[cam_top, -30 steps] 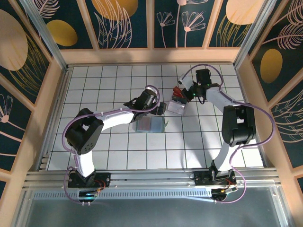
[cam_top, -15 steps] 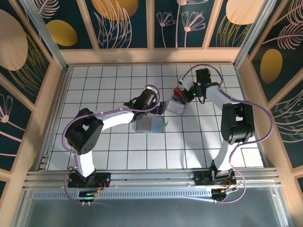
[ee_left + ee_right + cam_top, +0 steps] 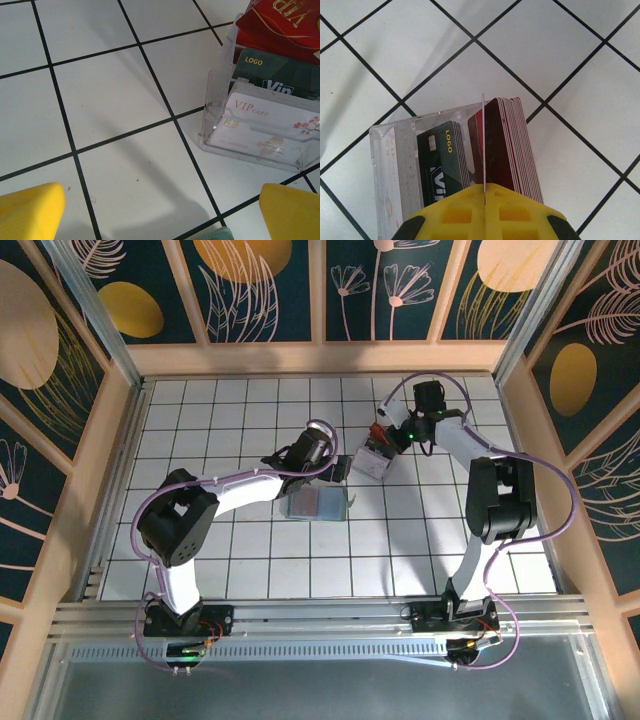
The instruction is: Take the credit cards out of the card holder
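The grey-blue card holder (image 3: 315,503) lies flat mid-table, and its corner (image 3: 215,235) peeks in at the bottom of the left wrist view. My left gripper (image 3: 340,470) hangs just beyond it, open, with bare tile between its yellow fingers (image 3: 30,212). My right gripper (image 3: 484,192) is shut on a thin credit card (image 3: 483,145), seen edge-on. That card stands over the clear plastic box (image 3: 385,165), between its dark red stack (image 3: 512,145) and dark green stack (image 3: 442,160). In the top view the right gripper (image 3: 393,437) is at the box's far side.
The clear box (image 3: 372,464) holds white VIP cards (image 3: 260,125), green LOGO cards (image 3: 272,75) and red cards (image 3: 285,25). It stands one tile right of the left gripper. Wooden walls (image 3: 320,358) ring the tiled table.
The right wrist has shifted slightly toward the back over the clear box. The left arm and the wallet have stayed put.
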Tool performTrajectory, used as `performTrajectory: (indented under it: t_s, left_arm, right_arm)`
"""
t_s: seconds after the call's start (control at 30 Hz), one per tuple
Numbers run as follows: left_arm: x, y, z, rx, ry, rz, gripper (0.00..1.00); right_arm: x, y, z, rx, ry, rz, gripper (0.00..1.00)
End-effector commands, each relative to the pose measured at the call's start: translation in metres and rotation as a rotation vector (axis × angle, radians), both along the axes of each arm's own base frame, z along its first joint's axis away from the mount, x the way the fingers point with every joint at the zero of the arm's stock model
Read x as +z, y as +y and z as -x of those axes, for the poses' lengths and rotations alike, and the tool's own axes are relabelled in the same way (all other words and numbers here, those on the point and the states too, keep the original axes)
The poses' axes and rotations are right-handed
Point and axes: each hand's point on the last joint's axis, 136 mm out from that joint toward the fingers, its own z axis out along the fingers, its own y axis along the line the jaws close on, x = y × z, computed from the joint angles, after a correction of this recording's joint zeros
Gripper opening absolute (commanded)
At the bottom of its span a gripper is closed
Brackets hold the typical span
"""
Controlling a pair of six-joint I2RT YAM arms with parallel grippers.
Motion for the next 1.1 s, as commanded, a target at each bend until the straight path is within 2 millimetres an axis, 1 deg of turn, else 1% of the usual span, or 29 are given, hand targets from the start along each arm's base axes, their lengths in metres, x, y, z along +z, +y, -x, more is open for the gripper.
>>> performTrajectory:
  t_s: [0.0,0.17,0.27,0.33,0.5,0.6,0.77,0.97,1.07]
  left_arm:
    - [0.01,0.002,0.001,0.0,-0.025,-0.009,0.99]
    - [0.013,0.005,0.002,0.007,-0.032,-0.008,0.99]
    - [0.015,0.007,0.003,0.01,-0.036,-0.005,0.99]
    - [0.016,0.009,0.003,0.015,-0.038,-0.004,0.99]
    - [0.017,0.012,0.005,0.024,-0.044,-0.006,0.99]
    - [0.017,0.014,0.005,0.029,-0.043,-0.008,0.99]
    - [0.017,0.013,0.004,0.028,-0.044,-0.008,0.99]
    - [0.017,0.013,0.004,0.03,-0.045,-0.01,0.99]
    - [0.017,0.014,0.004,0.032,-0.045,-0.013,0.99]
  right_arm:
    - [0.028,-0.001,-0.006,-0.012,-0.042,-0.024,0.0]
    - [0.046,-0.001,-0.005,-0.008,-0.052,-0.048,0.0]
    - [0.048,-0.004,-0.005,-0.014,-0.046,-0.043,0.0]
    - [0.045,-0.008,-0.005,-0.022,-0.034,-0.029,0.0]
    - [0.029,-0.016,-0.005,-0.048,0.005,-0.001,0.0]
    - [0.025,-0.02,-0.006,-0.057,0.014,0.001,0.0]
    - [0.018,-0.021,-0.005,-0.054,0.036,0.008,0.0]
    - [-0.001,-0.022,-0.004,-0.055,0.1,0.029,0.0]
    - [-0.007,-0.022,-0.004,-0.057,0.115,0.031,0.0]
